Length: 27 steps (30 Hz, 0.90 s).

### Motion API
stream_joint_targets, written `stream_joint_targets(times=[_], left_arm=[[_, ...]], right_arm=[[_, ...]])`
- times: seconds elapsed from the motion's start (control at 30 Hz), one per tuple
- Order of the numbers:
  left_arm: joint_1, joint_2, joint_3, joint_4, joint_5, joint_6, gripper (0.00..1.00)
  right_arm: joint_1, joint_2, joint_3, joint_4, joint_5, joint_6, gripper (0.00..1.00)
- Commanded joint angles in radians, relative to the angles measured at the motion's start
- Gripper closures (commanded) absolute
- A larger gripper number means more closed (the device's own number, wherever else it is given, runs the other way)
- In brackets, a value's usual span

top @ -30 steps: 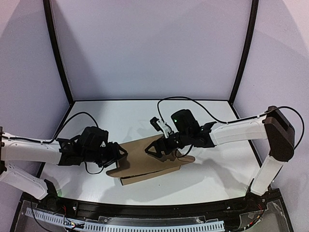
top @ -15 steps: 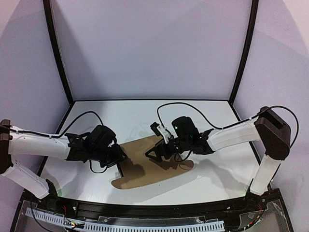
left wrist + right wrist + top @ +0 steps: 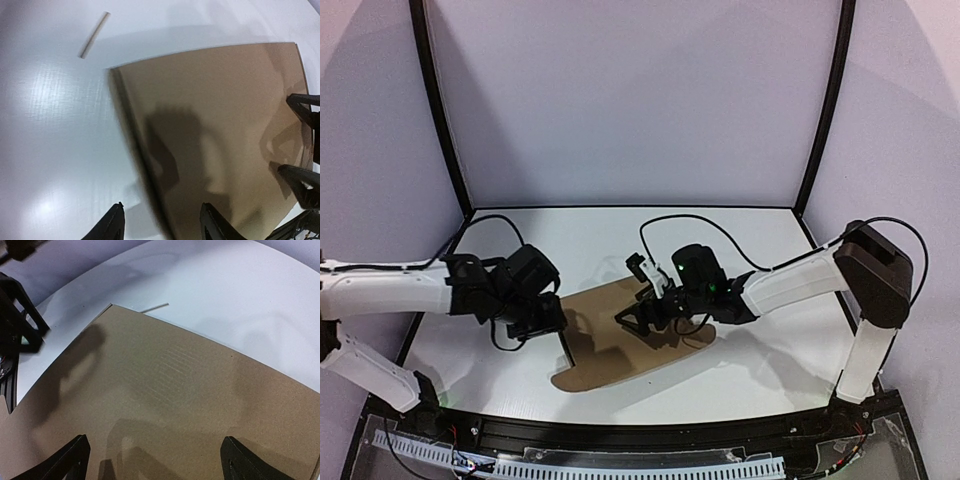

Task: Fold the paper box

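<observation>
Location: the paper box point(image 3: 610, 350) stands as a shallow box, its lid panel over it, on the white surface point(image 3: 740, 240), in the middle and toward the near side, between the two arms.
Edges: its left edge is straight, and in the left wrist view this edge runs between the fingers of the left pincer point(image 3: 558, 318). A corner points toward the back wall, and the near-left and right ends are rounded.
Open room: white surface shows all round the box, widest toward the back wall. A thin white stick point(image 3: 94, 35) lies just beyond the far corner.
Material: matte brown cardboard with faint corrugation lines; the surface is finely ribbed and slightly glossy.
Long axis: roughly left to right, with the left end nearer the arm bases.
Left pincer: fingers apart, gripping nothing.
Right pincer point(image 3: 640, 320): fingers spread wide over the lid's middle; whether they touch it cannot be told.
</observation>
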Motion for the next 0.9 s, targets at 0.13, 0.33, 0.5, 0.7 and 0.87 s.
stream_joint_targets(times=[0.13, 0.33, 0.5, 0.7, 0.87], left_arm=[[0.003, -0.198, -0.042, -0.110, -0.102, -0.016, 0.28], [0.005, -0.182, -0.161, 0.214, -0.064, -0.031, 0.13], [0.005, 0.001, -0.095, 0.253, -0.014, -0.010, 0.12], [0.005, 0.154, -0.042, 0.153, -0.026, -0.004, 0.35], [0.003, 0.224, -0.029, 0.110, -0.058, 0.006, 0.44]], right_arm=[[-0.027, -0.099, 0.067, -0.335, 0.026, 0.010, 0.07], [-0.027, -0.166, 0.131, -0.491, 0.113, -0.070, 0.06], [-0.028, -0.223, 0.087, -0.555, 0.157, -0.067, 0.05], [-0.029, -0.205, 0.034, -0.602, 0.336, -0.111, 0.05], [-0.029, -0.170, 0.019, -0.635, 0.423, -0.110, 0.06]])
